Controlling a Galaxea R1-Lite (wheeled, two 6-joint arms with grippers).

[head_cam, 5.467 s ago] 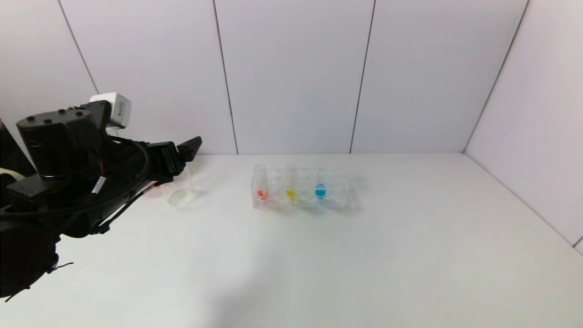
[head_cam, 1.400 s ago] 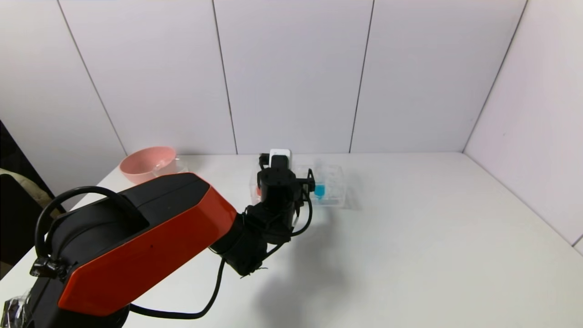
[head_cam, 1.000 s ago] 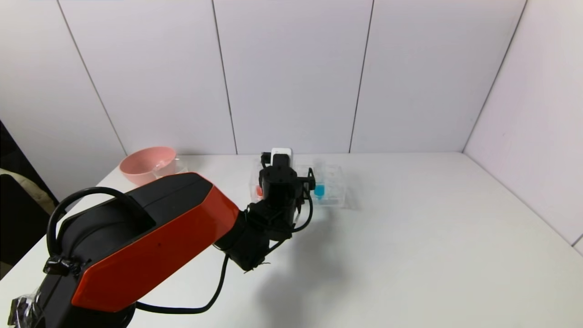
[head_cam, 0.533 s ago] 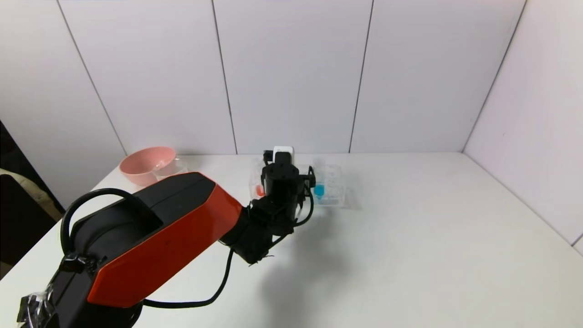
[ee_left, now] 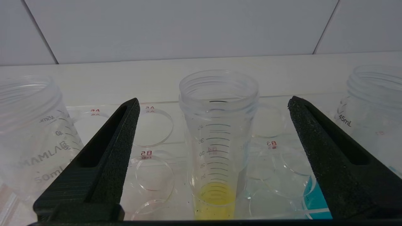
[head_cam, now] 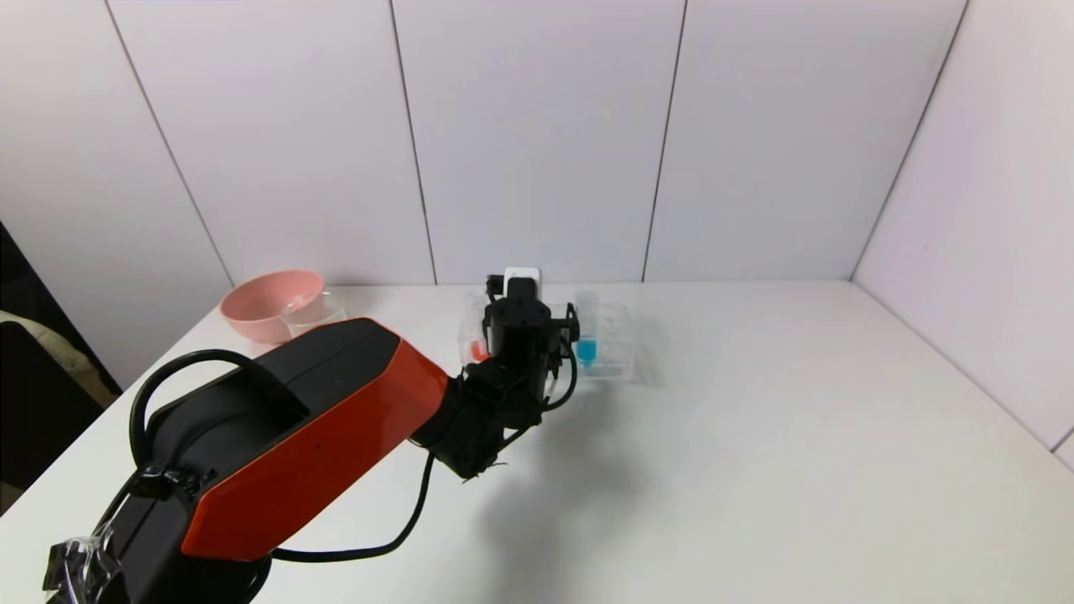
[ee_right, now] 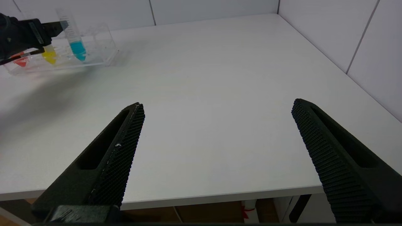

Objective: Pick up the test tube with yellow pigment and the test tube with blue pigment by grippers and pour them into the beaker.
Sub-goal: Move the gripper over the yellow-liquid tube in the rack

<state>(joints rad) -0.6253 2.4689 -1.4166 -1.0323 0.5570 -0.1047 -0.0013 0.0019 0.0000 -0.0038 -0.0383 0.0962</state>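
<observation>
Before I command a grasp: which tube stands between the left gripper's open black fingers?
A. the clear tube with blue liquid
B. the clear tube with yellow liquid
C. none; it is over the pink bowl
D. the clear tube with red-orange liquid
B: in the left wrist view the left gripper stands open, untouching, around the clear tube with yellow liquid.
</observation>
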